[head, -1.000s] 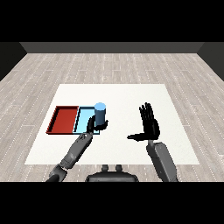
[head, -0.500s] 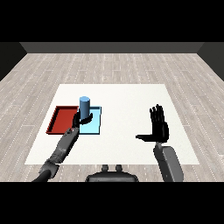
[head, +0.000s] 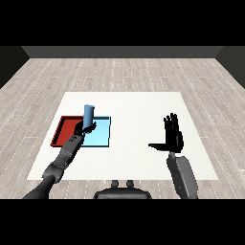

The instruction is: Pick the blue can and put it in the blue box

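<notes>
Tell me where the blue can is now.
In the head view, the blue can is left of centre, upright in the left hand, over the light blue tray near the red tray.

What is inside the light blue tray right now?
Nothing yet: the upright blue cylindrical can is held above the light blue tray's far left edge, with the black left hand curled round it.
</notes>
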Controlling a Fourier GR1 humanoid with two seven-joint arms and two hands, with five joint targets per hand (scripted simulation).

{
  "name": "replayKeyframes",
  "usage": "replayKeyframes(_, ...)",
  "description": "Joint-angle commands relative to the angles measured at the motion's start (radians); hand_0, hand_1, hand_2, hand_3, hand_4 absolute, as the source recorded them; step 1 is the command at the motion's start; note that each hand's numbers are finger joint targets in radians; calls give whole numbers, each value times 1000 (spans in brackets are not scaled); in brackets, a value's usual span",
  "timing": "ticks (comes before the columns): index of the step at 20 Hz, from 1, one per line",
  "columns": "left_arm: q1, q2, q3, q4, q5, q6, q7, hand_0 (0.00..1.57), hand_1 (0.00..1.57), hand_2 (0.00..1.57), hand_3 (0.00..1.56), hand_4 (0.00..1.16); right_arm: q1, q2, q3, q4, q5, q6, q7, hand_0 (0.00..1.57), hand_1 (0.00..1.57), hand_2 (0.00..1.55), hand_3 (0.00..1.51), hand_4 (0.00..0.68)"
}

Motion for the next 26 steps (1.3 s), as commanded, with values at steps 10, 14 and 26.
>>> replayKeyframes(10, -43, -67, -45, 280, -102, -14, 108, 1500, 1500, 1398, 543, 854, -28, 18, -51, 172, -27, 89, -81, 0, 0, 0, 0, 0)
replayKeyframes(14, -32, -78, 28, 266, -31, -90, 132, 1571, 1571, 1487, 0, 633, 5, 23, -46, 145, -16, 92, -104, 0, 0, 0, 0, 0)
replayKeyframes(26, -16, -56, 47, 176, -49, 232, -26, 0, 0, 0, 0, 0, -26, 26, -64, 104, -47, 81, -27, 0, 0, 0, 0, 0)
